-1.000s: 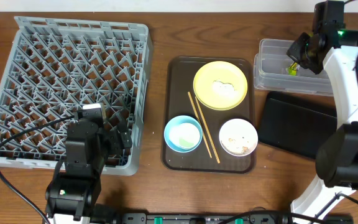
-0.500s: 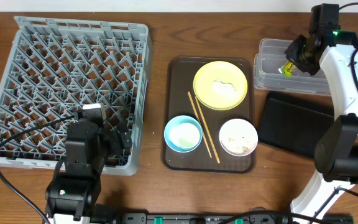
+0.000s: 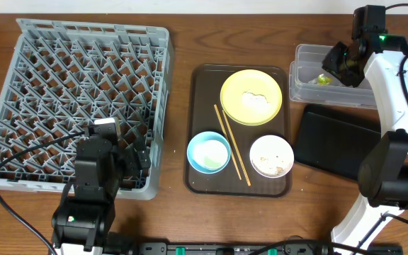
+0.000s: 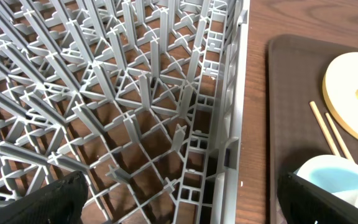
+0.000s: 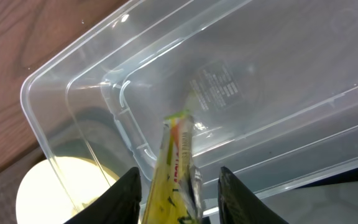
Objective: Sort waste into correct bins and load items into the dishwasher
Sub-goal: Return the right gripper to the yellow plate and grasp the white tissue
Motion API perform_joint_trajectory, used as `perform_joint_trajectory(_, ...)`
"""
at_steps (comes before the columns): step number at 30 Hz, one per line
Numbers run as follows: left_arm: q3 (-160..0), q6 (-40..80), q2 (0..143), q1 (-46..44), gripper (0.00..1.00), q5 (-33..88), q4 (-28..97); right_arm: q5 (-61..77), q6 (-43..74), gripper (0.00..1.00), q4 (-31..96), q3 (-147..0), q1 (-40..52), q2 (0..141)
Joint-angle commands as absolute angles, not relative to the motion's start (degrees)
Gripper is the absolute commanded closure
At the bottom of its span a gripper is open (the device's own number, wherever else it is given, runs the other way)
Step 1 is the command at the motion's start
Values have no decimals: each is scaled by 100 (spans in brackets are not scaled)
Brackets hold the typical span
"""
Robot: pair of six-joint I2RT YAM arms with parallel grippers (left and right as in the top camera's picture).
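The right gripper (image 5: 179,186) holds its dark fingers apart over the clear, smooth plastic tub (image 5: 73,81), at 2 o'clock on the wooden tabletop (image 3: 183,39). The thin, crinkled green-and-yellow wrapper (image 5: 174,149) is between them, inside the tub. The left gripper (image 4: 182,199) is wide apart over the grey lattice rack (image 4: 135,93), at 9 o'clock.

overhead evenly bright, shadows soft and short. left wrist: dish rack (image 4: 135,112) sharp, left gripper's fingers (image 4: 36,202) dark blurs at 7 and 5 o'clock. right wrist: white glare streaks on clear tub (image 5: 247,81), wrapper (image 5: 176,168) slightly soft at 6 o'clock.
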State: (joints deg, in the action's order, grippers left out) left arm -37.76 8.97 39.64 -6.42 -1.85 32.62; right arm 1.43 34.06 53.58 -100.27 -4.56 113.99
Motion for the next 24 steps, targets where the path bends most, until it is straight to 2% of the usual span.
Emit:
perform_joint_trajectory(1, -3909, 882, 3955, -613, 1, -191, 3253, -217, 3358, 52, 5378, -10007, -475, 11297)
perform_joint_trajectory(4, -3909, 882, 3955, -613, 1, -193, 3253, -405, 3297, 46, 5347, -10007, -475, 11161)
perform_joint_trajectory(13, -3909, 882, 3955, -613, 1, -193, 3253, 1299, 1173, 48, 5290, -10007, -36, 10757)
perform_joint_trajectory(19, -3909, 882, 3955, -613, 1, -193, 3253, 1584, 43, 34, 5704, -9990, 683, 10864)
perform_joint_trajectory(24, -3909, 882, 3955, -613, 1, -193, 3258, 823, -95, 28, 5579, -9920, 1372, 11216)
